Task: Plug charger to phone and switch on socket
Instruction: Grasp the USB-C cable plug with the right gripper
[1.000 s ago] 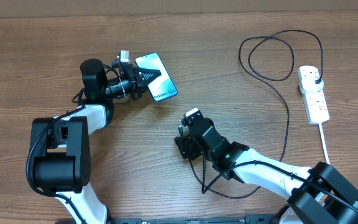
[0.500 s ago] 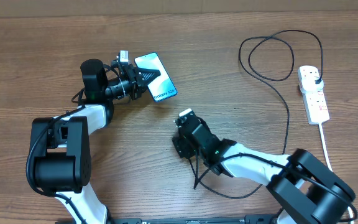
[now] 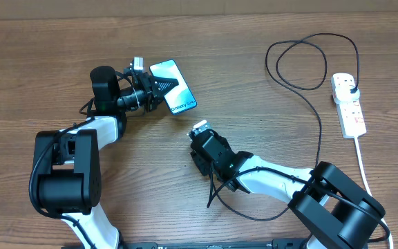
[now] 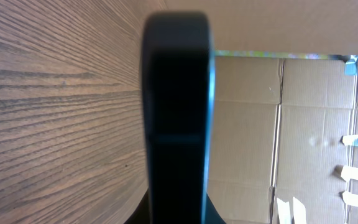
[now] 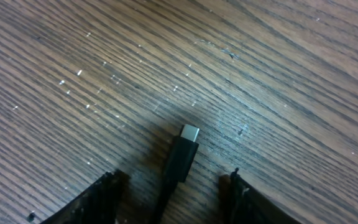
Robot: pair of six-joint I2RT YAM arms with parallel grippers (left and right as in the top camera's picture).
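- The left gripper (image 3: 159, 88) was clamped on the slim rectangular smartphone with the light-blue lit screen (image 3: 174, 86), which sat between its fingertips and reached ahead of them. The left wrist view showed only a dark edge-on slab (image 4: 176, 112) filling the middle.
- That phone would be stiff, light and smooth-sided (glass, so likely slippery and worth not squeezing hard). The long edges looked the sound place to hold it, leaving both short ends free.
- Its long axis ran on a diagonal over the brown wooden table (image 3: 47, 55), and the short end with dark text pointed away from the left gripper, toward the right one. The port was too small to make out.
- The right gripper (image 3: 199, 133) had the long thin black charger cable (image 5: 180, 155) running out between its fingers (image 5: 107, 190). The parts in view stood clear of the cable on both sides, so it was not gripped yet.
- The cable would be limp, so a hold just behind the small silver connector tip (image 5: 190, 133) seemed best. That tip pointed straight ahead of the gripper, close to the wood.
- The white elongated power strip with reddish switch marks (image 3: 349, 107) lay well apart to the right gripper's right, with a white plug (image 3: 348, 85) seated at its far end.
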